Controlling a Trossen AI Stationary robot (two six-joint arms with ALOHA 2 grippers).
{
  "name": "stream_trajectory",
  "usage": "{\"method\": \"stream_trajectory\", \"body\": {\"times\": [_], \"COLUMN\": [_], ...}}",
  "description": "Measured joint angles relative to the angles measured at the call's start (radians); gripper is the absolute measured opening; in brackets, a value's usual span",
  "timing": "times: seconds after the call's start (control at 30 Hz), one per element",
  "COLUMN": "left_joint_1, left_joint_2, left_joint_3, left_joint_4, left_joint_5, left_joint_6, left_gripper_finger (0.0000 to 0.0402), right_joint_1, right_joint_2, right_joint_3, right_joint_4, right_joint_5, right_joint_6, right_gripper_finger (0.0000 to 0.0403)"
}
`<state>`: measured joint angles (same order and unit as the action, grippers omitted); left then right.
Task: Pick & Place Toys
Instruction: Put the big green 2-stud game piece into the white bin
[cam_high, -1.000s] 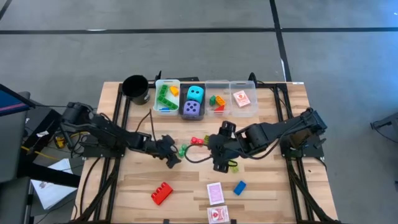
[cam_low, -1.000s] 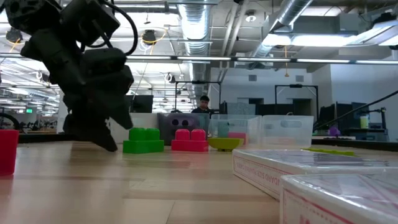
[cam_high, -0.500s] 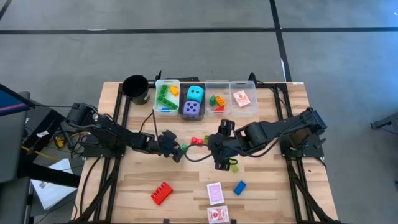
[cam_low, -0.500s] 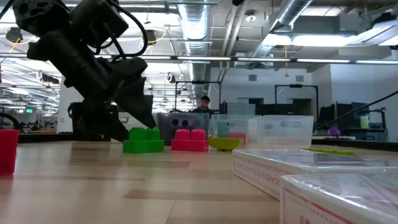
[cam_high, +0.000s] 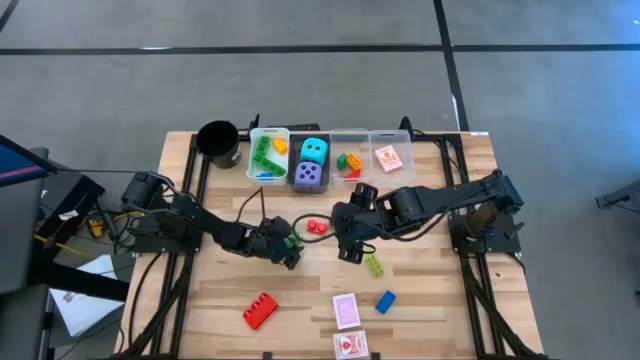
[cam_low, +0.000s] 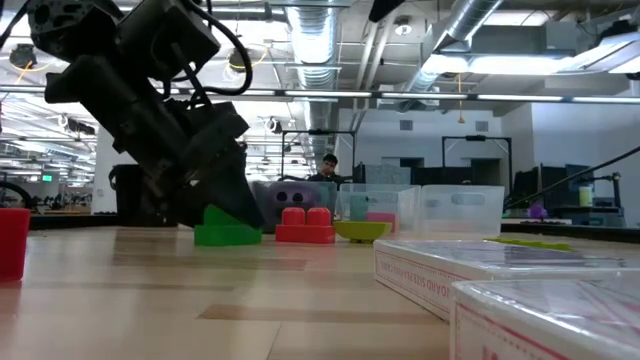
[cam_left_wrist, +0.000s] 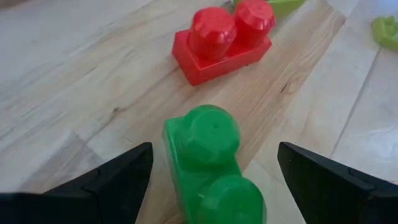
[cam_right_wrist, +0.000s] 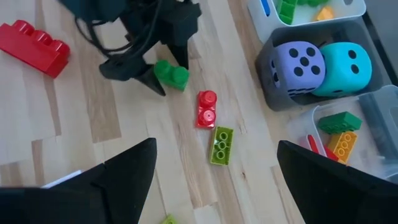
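A small green two-stud brick (cam_left_wrist: 208, 162) lies flat on the wooden table (cam_high: 440, 300), near its middle. My left gripper (cam_left_wrist: 215, 146) is open and slants down over the brick, one finger on either side with a gap on both; the high view shows it at the same spot (cam_high: 289, 247). A red two-stud brick (cam_left_wrist: 221, 43) lies just beyond it. My right gripper (cam_right_wrist: 216, 143) hangs open well above the table, a little right of centre (cam_high: 345, 250), with nothing between its fingers. A lime brick (cam_right_wrist: 221, 144) lies on the table below it.
Along the far edge stand a black cup (cam_high: 218, 140) and a row of bins (cam_high: 268, 160) with bricks, a purple die (cam_high: 309, 175), a cyan die (cam_high: 315, 150) and a card. Near the front lie a large red brick (cam_high: 260, 311), a blue brick (cam_high: 385, 301) and two cards (cam_high: 346, 310).
My left gripper has gone toward the table's right, up to the green brick, tipping up and rolling until its open fingers stand on either side of the brick. My right arm has swung a little toward the far edge, baring the lime brick beneath it.
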<state>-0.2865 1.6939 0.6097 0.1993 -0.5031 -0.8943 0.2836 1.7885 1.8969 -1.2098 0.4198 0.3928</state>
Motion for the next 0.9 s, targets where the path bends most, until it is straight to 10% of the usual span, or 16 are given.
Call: {"method": "stream_trajectory", "body": {"times": [0.3, 0.57, 0.9], "left_joint_1": [-0.028, -0.019, 0.06], "left_joint_2": [0.091, 0.043, -0.3], "left_joint_3": [0.022, 0.018, 0.016], "left_joint_4": [0.013, -0.024, -0.134], "left_joint_5": [-0.087, -0.076, -0.104], "left_joint_6": [0.03, 0.021, 0.142], "left_gripper_finger": [0.0304, 0.0129, 0.013], "right_joint_1": [-0.028, -0.052, -0.061], "right_joint_2": [0.0, 0.0, 0.0], "right_joint_3": [0.0, 0.0, 0.0], "right_joint_4": [-0.001, 0.0, 0.043], "right_joint_5": [0.0, 0.0, 0.002], "right_joint_6": [-0.007, -0.042, -0.111], "right_gripper_finger": [0.0328, 0.0328, 0.0328]}}
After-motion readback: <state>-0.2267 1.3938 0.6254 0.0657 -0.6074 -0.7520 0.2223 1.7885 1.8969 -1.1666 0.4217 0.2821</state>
